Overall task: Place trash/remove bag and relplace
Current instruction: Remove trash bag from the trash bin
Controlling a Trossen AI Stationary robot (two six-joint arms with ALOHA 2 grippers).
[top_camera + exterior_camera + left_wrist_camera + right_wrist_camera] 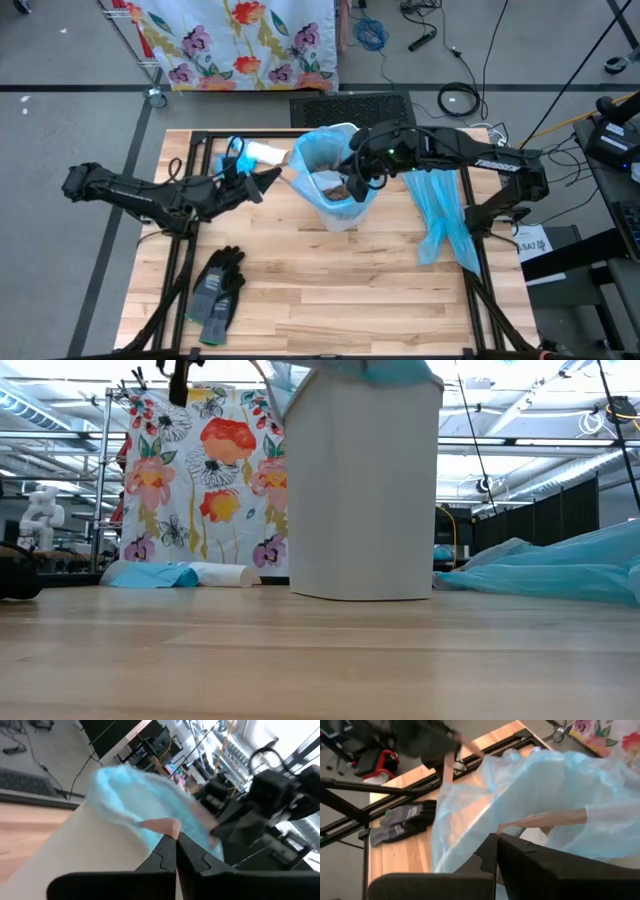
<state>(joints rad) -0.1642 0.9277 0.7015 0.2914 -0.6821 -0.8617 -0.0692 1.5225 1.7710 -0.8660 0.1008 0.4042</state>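
We see a white plastic bin (335, 215) lined with a thin light-blue plastic bag (322, 145) standing near the middle of the pale wooden counter (330, 290), toward its far edge; inside it lie crumpled brown and white paper wads (335, 187), the trash, resting in the bag; the left gripper (272, 177) sits just beside the bin's left rim, its fingers (167, 852) pressed together on the blue bag's drawstring, as the left wrist view shows; the right gripper (354, 170) reaches over the bin's right rim, its fingers (492, 852) likewise clenched, with the drawstring draped right against their tips, though we cannot tell for certain that they hold it; a second light-blue plastic bag (440, 220) lies loose and flattened on the counter to the right of the bin, well apart from the left arm; a pair of dark grey gloves (215, 290) lies near the counter's front left; a white roll rests by the far edge, left of the bin, beside a blue scrap; behind the counter hangs a flowered cloth (200, 480).
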